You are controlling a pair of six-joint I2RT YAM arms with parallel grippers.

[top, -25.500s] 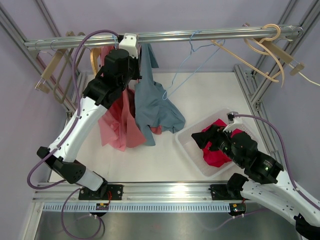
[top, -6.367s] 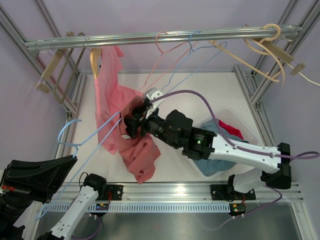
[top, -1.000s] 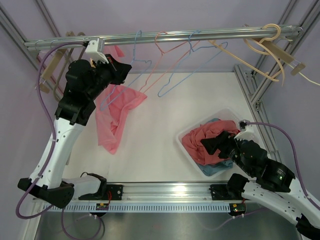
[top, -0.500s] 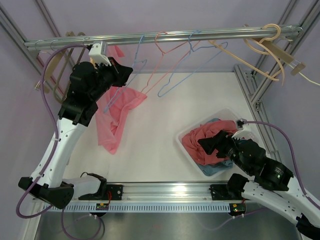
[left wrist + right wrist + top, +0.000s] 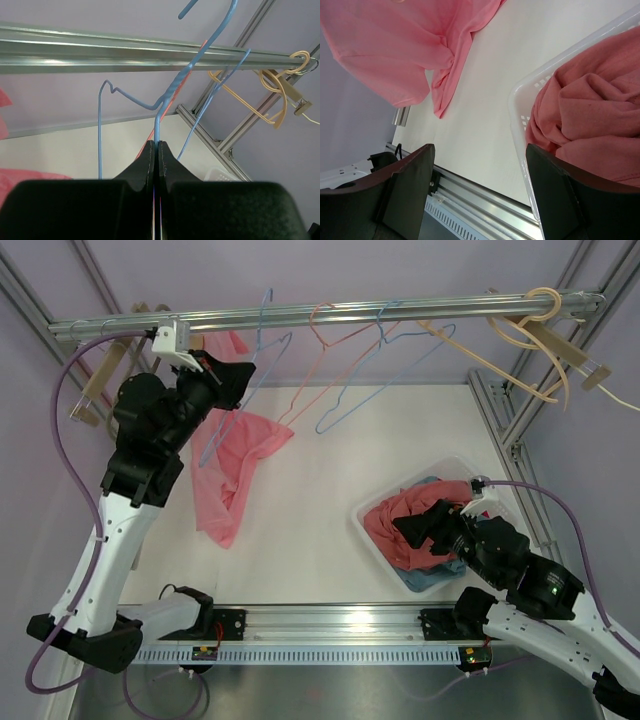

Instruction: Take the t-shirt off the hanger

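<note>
Left fingers (image 5: 146, 159) are pressed together on the wire of a blue hanger (image 5: 172, 89), clamped just below its twisted neck. The hook rises up and to the right of the fingers, past the top edge of the rail (image 5: 100, 50). I cannot tell if the hook touches the rail. The hanger is bare wire, with no cloth on it.

The pink t-shirt (image 5: 235, 455) hangs below and to the left of the left fingers. Its lower folds drape down to the table (image 5: 310, 530). Its top edge runs up behind the left arm, so the hanger it hangs on is hidden. A pink wire hanger (image 5: 318, 355) and a second blue one (image 5: 385, 345) hang on the rail to the right of the left fingers, close together. Tan hangers (image 5: 280, 82) sit at the far right end of the rail, against the frame post.

Right fingers (image 5: 405, 185) are spread wide apart and hold nothing. They hover over the near-left edge of the white bin (image 5: 519, 117). A pink garment (image 5: 590, 110) is heaped in the bin just right of them, and it rises above the rim. A bare strip of table runs from the bin's rim out to the pink t-shirt's hem, ahead and left of the right fingers.
</note>
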